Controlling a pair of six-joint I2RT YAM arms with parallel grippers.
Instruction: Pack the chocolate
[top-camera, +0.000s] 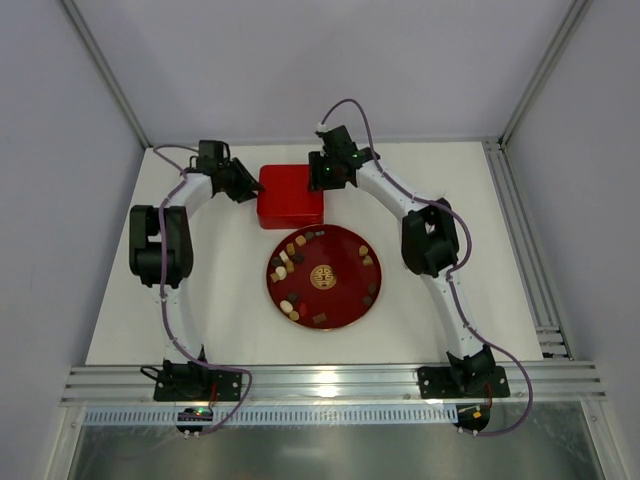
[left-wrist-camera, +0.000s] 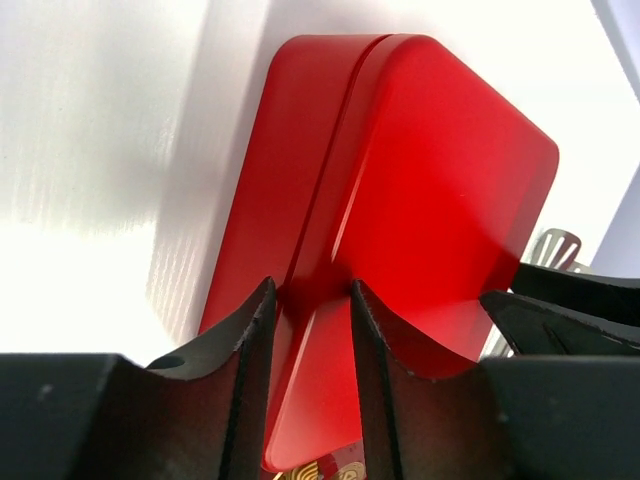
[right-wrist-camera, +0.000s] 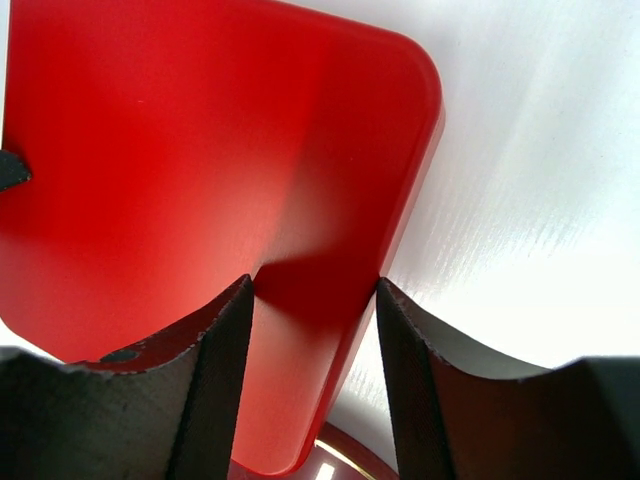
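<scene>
1. Near edge: the 2 arm bases are bolted to an aluminium rail (top-camera: 330, 380) at the front of the white table (top-camera: 500, 260).

2. Middle of the table: a round red plate (top-camera: 350, 300) lies between the 2 arms, with a gold emblem (top-camera: 322, 277) at its centre.

3. Task item: the chocolate (top-camera: 290, 255) lies on the plate, around the emblem. Dark brown, tan and cream pieces form an arc along the plate's left side, from its far edge round to its near edge. A few dark pieces lie along the right side.

4. Beyond the plate: a square red box (top-camera: 290, 195) sits flat on the table, just beside the plate's far rim. Its lid (left-wrist-camera: 430, 170) is on. The left wrist view shows the seam where the lid meets the base.

5. Left gripper (top-camera: 243, 185): positioned at the left edge of the box. In the left wrist view its fingers (left-wrist-camera: 245, 350) stand narrow, and the lid's edge runs up between them. I cannot tell whether the pads are clamped on that edge.

6. Right gripper (top-camera: 328, 178): positioned at the right edge of the box. In the right wrist view its jaws stand moderately wide and straddle the box's right edge. Bare table shows inside the gap, so nothing is gripped.
</scene>
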